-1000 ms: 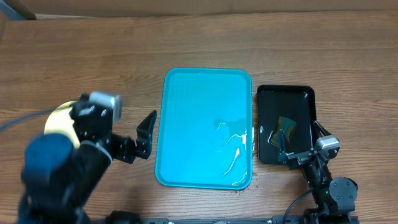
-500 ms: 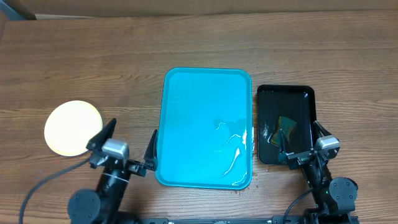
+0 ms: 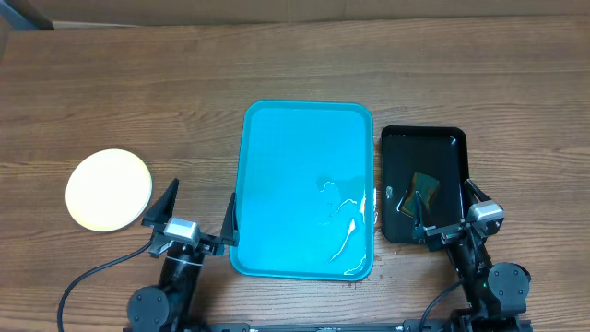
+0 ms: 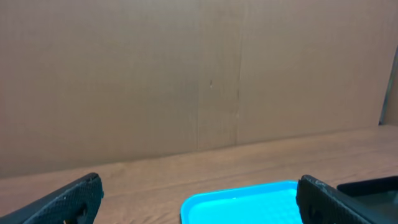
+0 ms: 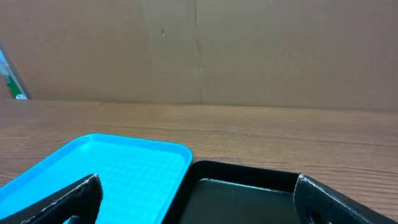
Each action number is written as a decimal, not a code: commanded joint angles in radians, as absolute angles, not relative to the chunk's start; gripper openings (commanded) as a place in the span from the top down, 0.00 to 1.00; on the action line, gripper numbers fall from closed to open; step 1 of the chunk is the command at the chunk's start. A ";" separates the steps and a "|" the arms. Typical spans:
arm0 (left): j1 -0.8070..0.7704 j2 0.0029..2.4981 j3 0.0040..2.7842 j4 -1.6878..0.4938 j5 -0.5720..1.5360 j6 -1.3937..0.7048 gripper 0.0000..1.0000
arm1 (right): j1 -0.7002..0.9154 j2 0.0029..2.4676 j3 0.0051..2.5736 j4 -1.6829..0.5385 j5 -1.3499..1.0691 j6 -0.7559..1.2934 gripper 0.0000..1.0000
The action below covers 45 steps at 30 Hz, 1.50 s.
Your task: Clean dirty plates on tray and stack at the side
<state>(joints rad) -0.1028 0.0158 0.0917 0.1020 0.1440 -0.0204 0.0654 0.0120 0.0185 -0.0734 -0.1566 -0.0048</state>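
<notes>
Looking down from above, I see the right arm parked at the near edge of the table (image 3: 295,65) and the left still moving back to rest there. The left claw (image 3: 203,194) has its fingers spread wide with nothing between them, just beside the near left corner of the tray (image 3: 277,138). The right claw (image 3: 441,190) is equally splayed and empty over the near end of the black tray (image 3: 452,138), where the sponge (image 3: 424,187) lies. The tray carries no plate, only wet glints toward its near right corner. The plates (image 3: 109,189) sit to the left, well apart from the tray, showing as one pale yellow disc (how many lie beneath the top one I cannot tell from here). I judge the job done or close to it. If I had to lift one, I'd treat it as stiff, smooth and likely slick if damp. It lies flat with little to get under, so I'd pinch the rim on the side nearest the left claw rather than press on its face.
</notes>
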 commanded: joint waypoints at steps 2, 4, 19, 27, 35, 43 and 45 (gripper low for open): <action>-0.099 0.003 0.004 0.157 0.133 -0.033 0.00 | 0.062 0.007 0.008 -0.069 -0.150 -0.012 0.00; -0.099 0.003 0.004 0.149 0.134 -0.033 0.00 | 0.062 0.007 0.008 -0.069 -0.150 -0.012 0.00; -0.099 0.013 0.005 -0.067 0.123 -0.030 0.00 | 0.062 0.007 0.008 -0.069 -0.150 -0.012 0.00; -0.099 0.013 0.005 -0.067 0.123 -0.030 0.00 | 0.062 0.007 0.008 -0.070 -0.150 -0.012 0.00; -0.099 0.013 0.005 -0.067 0.123 -0.030 0.00 | 0.062 0.007 0.008 -0.069 -0.150 -0.012 0.00; -0.099 0.013 0.005 -0.067 0.123 -0.030 0.00 | 0.062 0.007 0.008 -0.070 -0.150 -0.012 0.00; -0.099 0.013 0.005 -0.067 0.123 -0.030 0.00 | 0.062 0.007 0.008 -0.070 -0.150 -0.012 0.00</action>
